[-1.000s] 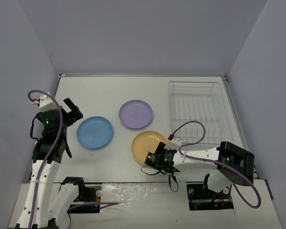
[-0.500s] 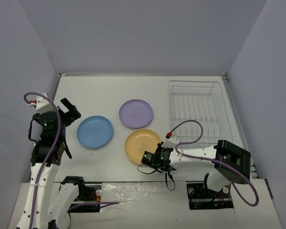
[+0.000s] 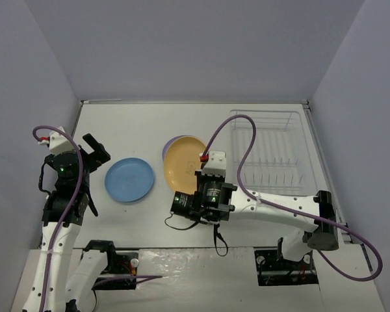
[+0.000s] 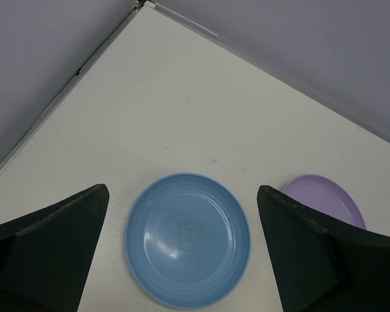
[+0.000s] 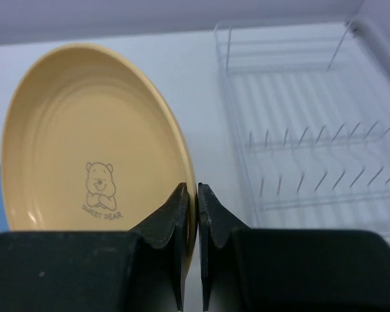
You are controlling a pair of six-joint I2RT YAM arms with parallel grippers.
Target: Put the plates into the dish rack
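On the white table (image 3: 117, 123), left of centre in the overhead view: the blue plate (image 3: 129, 180), flat, with a faint drawing at its middle in the left wrist view. Just right of it, near the centre: the lavender purple plate (image 3: 171, 143), flat as well and mostly hidden overhead behind the lifted plate, only a sliver of its upper left rim showing. At the right of that view: the dish rack (image 3: 266, 153), clear wire with rows of short upright prongs, crossed in the picture by the right arm's purple cable (image 3: 237, 149) looping above it. At the centre, apart from the rack and to its left: the orange-yellow plate (image 3: 182, 166), tipped up on edge rather than lying flat. Matte and shallow, with concentric rings inside and a small line-drawn bear with a caption beneath, clear in the right wrist view. Held by its rim at the lower right, the right gripper (image 5: 190, 192) clamped on it with both dark fingers pressed against the thin edge. Right arm stretched high above the table from the lower right corner toward the middle, wrist just under the plate. Left arm upright at the left edge, left gripper (image 3: 99, 151) spread wide and aimed at the blue plate without touching it.
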